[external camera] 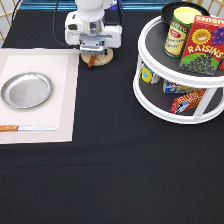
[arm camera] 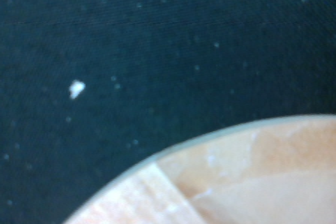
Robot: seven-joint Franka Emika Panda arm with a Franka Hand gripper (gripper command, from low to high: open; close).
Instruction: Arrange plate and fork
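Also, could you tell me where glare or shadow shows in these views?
Exterior view: the plate shows a soft sheen on the placemat; the hand, at the top, covers much of the wooden disc. Wrist view: the wooden disc looks brightly lit against dark cloth.

The gripper (external camera: 93, 54) hangs low, pointing straight down near the exterior view's top.

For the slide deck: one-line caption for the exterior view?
Gripper low over the wooden disc at the exterior view's top; plate on the placemat, knife below it.
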